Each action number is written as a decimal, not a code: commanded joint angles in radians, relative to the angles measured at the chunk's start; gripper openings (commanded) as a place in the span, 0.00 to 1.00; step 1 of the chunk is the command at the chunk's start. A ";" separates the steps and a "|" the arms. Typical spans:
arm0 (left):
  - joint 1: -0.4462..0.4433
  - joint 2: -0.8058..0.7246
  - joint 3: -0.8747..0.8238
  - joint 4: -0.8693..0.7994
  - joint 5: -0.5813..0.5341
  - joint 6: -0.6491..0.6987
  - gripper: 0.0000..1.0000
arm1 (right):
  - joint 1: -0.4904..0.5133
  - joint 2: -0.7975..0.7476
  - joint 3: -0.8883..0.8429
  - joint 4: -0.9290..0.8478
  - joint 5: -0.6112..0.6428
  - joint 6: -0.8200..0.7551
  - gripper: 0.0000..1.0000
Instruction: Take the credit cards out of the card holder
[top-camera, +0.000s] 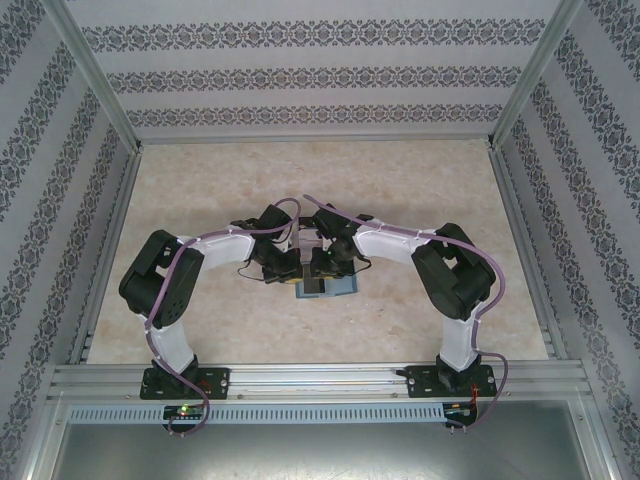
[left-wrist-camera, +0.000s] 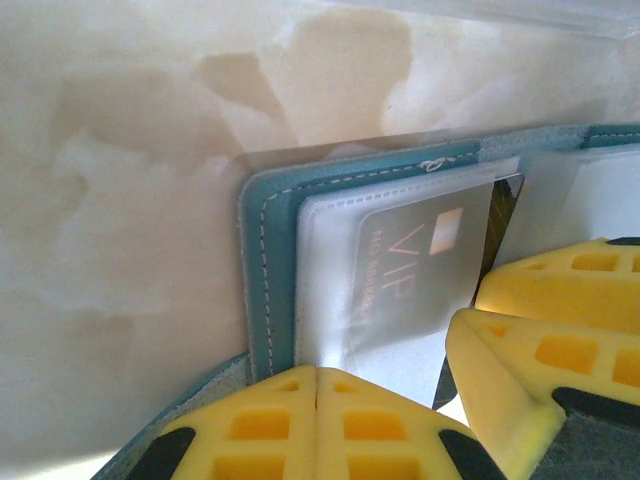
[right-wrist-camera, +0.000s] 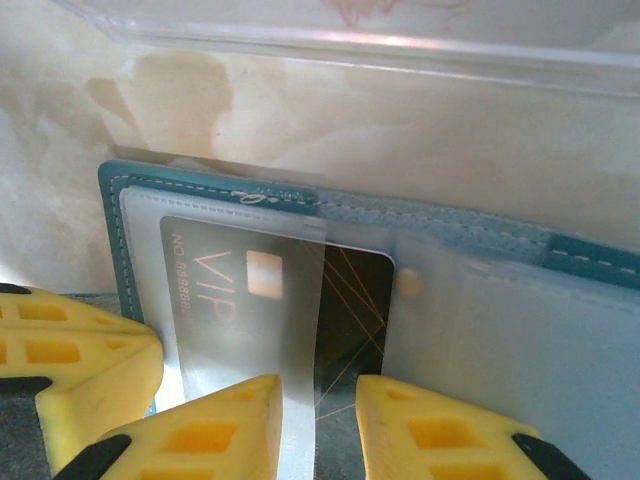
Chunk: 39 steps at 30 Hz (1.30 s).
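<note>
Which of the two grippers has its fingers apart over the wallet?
The right gripper: its fingers stand apart, with the dark card's bare edge showing between them. The left gripper has its fingers touching, with no gap.

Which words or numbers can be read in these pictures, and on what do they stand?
"VIP": on the dark credit card behind the clear sleeve of the card holder.
"NO" with a row of digits beside it, on the same card: the digits look to be all 8s.
</note>
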 joint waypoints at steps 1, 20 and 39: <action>-0.014 0.032 0.013 -0.026 -0.021 0.013 0.00 | 0.005 -0.011 0.004 -0.093 0.082 -0.021 0.29; -0.015 0.067 0.049 -0.143 -0.101 0.060 0.00 | -0.003 -0.041 -0.019 -0.076 0.042 -0.009 0.38; -0.032 0.117 0.098 -0.300 -0.247 0.121 0.00 | -0.047 -0.041 -0.147 0.138 -0.106 0.043 0.30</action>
